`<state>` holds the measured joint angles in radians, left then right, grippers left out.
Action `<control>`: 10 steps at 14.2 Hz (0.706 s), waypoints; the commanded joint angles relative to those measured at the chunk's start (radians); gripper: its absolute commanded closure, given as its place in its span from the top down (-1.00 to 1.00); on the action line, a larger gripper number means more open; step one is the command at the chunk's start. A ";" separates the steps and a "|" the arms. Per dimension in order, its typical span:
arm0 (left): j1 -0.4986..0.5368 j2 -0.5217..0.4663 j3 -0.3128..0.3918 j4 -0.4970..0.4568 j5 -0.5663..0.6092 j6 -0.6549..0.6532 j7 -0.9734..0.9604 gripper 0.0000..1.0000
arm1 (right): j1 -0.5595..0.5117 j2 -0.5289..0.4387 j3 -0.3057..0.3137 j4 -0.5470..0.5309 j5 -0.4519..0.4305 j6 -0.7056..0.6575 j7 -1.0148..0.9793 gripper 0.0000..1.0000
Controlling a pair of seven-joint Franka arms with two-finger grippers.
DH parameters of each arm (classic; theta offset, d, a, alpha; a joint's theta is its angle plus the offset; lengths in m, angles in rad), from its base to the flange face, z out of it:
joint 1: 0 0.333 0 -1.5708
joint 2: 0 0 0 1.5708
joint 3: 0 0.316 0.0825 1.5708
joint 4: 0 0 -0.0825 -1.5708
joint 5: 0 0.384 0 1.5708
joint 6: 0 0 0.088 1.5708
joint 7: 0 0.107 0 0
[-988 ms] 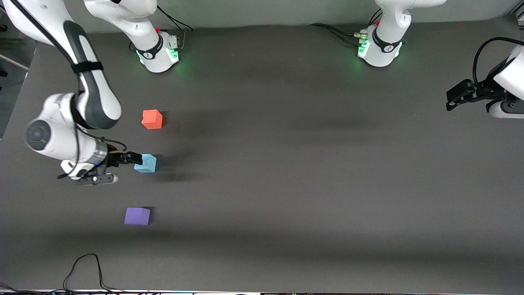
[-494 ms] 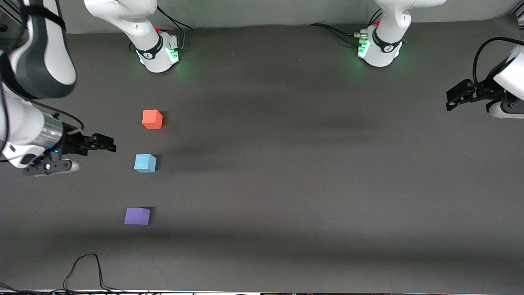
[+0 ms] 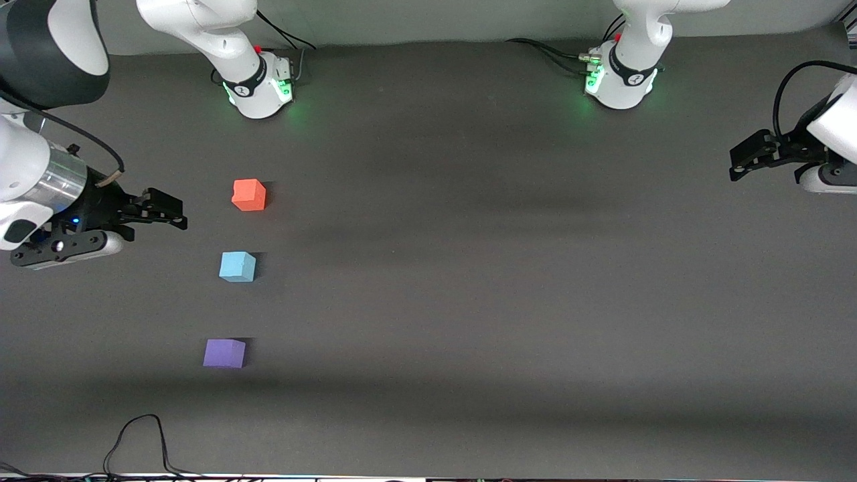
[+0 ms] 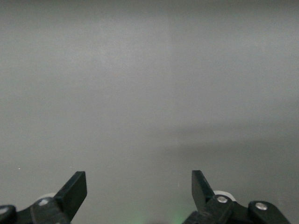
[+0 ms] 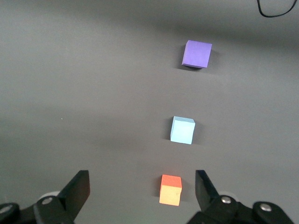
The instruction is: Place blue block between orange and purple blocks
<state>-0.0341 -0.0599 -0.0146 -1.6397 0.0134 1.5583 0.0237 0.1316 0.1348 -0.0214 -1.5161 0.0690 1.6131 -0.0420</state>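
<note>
The surface (image 3: 469,281) is the largest thing in the front view: a broad, flat sheet of dark grey matte material that fills nearly the whole frame, with soft bands of shadow across it. Along the top edge stand the two glossy white rounded arm bases, each with a green light at its foot.

The right arm enters at the upper left corner of the frame, a smooth white and dark grey shell with a brushed metal ring at the wrist. Its right end effector (image 3: 175,213) sits at the left edge, over bare surface just beside the orange block, its black angular fingers spread apart and holding nothing. In the right wrist view the two wedge-shaped fingers (image 5: 77,189) stand wide at the bottom of the frame.

The left arm waits at the right edge of the frame. Its left end effector (image 3: 736,164) is black and blocky, with fingers parted and empty.

Three small matte cubes with a foam-like look and crisp edges lie in a loose column in the left part of the frame. The orange block (image 3: 248,195) is highest, the blue block (image 3: 237,266) lies in the middle, between the other two and apart from both, and the purple block (image 3: 224,353) is lowest.

A thin black cable (image 3: 137,442) loops at the lower left corner.
</note>
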 commanded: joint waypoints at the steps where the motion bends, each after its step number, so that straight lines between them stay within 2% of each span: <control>1: -0.010 -0.015 0.007 -0.006 -0.004 -0.007 0.015 1.00 | 0.051 0.002 -0.060 0.010 -0.015 -0.016 0.014 1.00; 10: -0.010 -0.015 0.007 -0.005 -0.004 -0.009 0.015 1.00 | 0.042 -0.009 -0.063 0.004 -0.014 -0.019 -0.001 1.00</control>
<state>-0.0341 -0.0599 -0.0149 -1.6397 0.0134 1.5583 0.0237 0.1639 0.1354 -0.0778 -1.5175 0.0683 1.6074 -0.0421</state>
